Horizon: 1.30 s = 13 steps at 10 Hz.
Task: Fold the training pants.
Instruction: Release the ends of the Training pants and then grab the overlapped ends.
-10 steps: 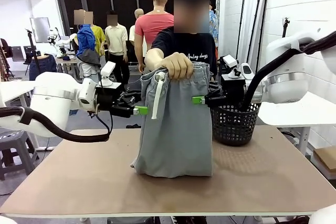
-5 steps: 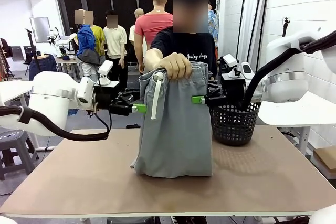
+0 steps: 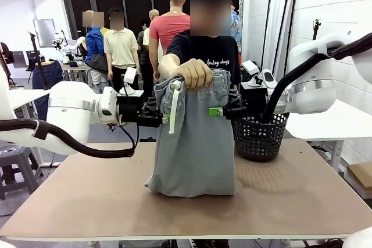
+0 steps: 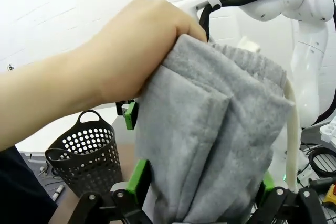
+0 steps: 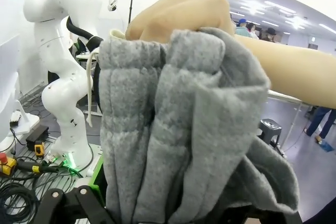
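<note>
A person's hand holds the light grey training pants up by the bunched waistband, with the white drawstring dangling in front. The folded lower end rests on the table. My left gripper is at the pants' left edge and my right gripper at their right edge, both just below the waistband. In the left wrist view the training pants hang between my open left gripper's green pads. In the right wrist view the training pants sit inside my open right gripper, with one pad hidden.
A black mesh basket stands on the table at the right, just behind my right gripper. The person stands at the far edge. More people are farther back. Bare brown tabletop lies in front of and left of the pants.
My left gripper has moved right, up to the pants' left edge. My right gripper has edged a little left onto their right edge. The person's hand and the pants have stayed put.
</note>
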Motion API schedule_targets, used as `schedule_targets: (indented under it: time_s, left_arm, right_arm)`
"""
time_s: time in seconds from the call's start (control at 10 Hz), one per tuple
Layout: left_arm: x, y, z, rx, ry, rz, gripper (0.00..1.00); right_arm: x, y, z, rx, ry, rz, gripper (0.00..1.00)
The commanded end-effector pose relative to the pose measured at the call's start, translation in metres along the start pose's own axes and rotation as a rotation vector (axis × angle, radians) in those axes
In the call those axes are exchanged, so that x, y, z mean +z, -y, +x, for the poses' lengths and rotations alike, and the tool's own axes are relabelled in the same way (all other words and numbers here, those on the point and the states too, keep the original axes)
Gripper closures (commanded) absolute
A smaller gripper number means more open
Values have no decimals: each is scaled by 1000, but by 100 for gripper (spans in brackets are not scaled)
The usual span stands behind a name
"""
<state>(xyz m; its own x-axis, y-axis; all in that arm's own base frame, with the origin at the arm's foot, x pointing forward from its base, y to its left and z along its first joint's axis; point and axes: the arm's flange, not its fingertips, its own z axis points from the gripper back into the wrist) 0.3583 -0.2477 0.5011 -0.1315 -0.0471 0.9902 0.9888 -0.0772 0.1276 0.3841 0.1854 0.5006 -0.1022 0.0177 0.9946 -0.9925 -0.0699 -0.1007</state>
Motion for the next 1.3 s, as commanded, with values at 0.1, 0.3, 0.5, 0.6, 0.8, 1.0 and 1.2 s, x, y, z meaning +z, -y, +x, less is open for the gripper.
schedule_targets:
  time_s: [0.1, 0.3, 0.5, 0.6, 0.8, 1.0, 1.2]
  left_arm:
    - [-14, -4, -4, -9, 19, 33, 0]
    - [-22, -8, -5, 20, 58, 128, 0]
    - [-25, -9, -3, 46, 57, 178, 0]
    - [-28, -13, -3, 50, 51, 168, 0]
    - [-29, -17, 2, 58, 27, 152, 0]
    - [-29, -20, 4, 63, -6, 130, 37]
    - [-24, -18, 6, 49, 6, 150, 77]
  right_arm:
    - [-9, 8, 0, -11, 1, 34, 0]
    - [-10, 12, 0, -17, -20, 50, 0]
    - [-10, 13, 0, -1, -14, 68, 0]
    - [-7, 16, 2, 4, -11, 72, 0]
    - [-7, 20, 4, -5, 7, 68, 0]
    - [-3, 22, 8, -36, 45, 70, 40]
    - [-4, 22, 7, -60, 55, 60, 80]
